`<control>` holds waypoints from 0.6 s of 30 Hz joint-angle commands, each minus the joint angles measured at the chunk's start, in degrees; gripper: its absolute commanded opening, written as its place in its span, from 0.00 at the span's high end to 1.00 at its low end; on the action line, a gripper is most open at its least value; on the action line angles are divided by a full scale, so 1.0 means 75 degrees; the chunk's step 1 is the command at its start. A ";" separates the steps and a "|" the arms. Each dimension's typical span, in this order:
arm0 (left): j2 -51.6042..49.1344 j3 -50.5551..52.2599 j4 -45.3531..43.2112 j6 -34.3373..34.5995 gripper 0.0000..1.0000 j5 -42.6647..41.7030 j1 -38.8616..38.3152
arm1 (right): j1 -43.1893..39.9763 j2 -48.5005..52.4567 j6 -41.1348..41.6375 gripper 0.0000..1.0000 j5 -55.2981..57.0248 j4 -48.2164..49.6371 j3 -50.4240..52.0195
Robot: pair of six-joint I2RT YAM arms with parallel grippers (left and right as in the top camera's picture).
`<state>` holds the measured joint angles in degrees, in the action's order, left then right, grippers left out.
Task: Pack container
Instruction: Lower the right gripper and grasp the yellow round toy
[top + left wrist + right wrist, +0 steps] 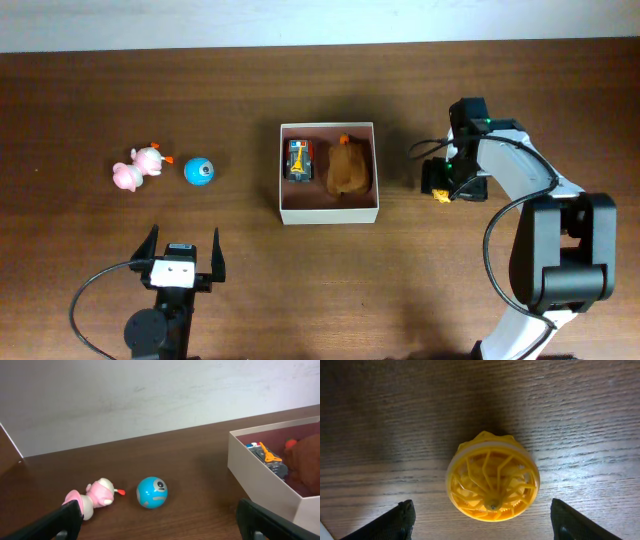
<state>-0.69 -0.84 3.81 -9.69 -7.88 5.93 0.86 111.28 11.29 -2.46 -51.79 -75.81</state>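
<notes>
The container [330, 213], a square cream-walled box with a reddish-brown inside, sits mid-table and holds a small toy car [299, 161] and a brown plush [349, 168]. Its near wall [260, 480] shows at the right of the left wrist view. My right gripper [441, 180] hangs open over a yellow round spoked toy [492, 482], just right of the container. Its fingertips [395, 522] stand either side of the toy, not touching it. My left gripper [183, 252] is open and empty near the front edge. A blue ball [152, 493] and a pink toy [95, 497] lie ahead of it.
The pink toy [138, 166] and the blue ball [199, 172] lie side by side on the left of the brown wooden table. A pale wall runs behind the table's far edge.
</notes>
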 commanded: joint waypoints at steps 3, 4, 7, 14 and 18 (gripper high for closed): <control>0.0052 0.0041 0.0015 -0.0093 0.00 0.0032 -0.0026 | -0.0090 -0.0044 -0.0076 0.20 0.0341 0.0152 0.0082; 0.0052 0.0041 0.0015 -0.0093 0.00 0.0032 -0.0026 | -0.0090 -0.0044 -0.0076 0.20 0.0405 0.0181 0.0085; 0.0052 0.0041 0.0015 -0.0093 0.00 0.0032 -0.0026 | -0.0090 -0.0032 -0.0076 0.20 0.0484 0.0297 0.0085; 0.0052 0.0044 0.0015 -0.0096 0.00 0.0032 -0.0026 | -0.0090 -0.0029 -0.0076 0.25 0.0536 0.0425 0.0087; 0.0052 0.0044 0.0015 -0.0093 0.00 0.0032 -0.0026 | -0.0090 -0.0015 -0.0076 0.26 0.0571 0.0431 0.0087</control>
<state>-0.69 -0.84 3.81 -9.69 -7.88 5.93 0.78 111.28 10.94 0.58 -48.75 -75.72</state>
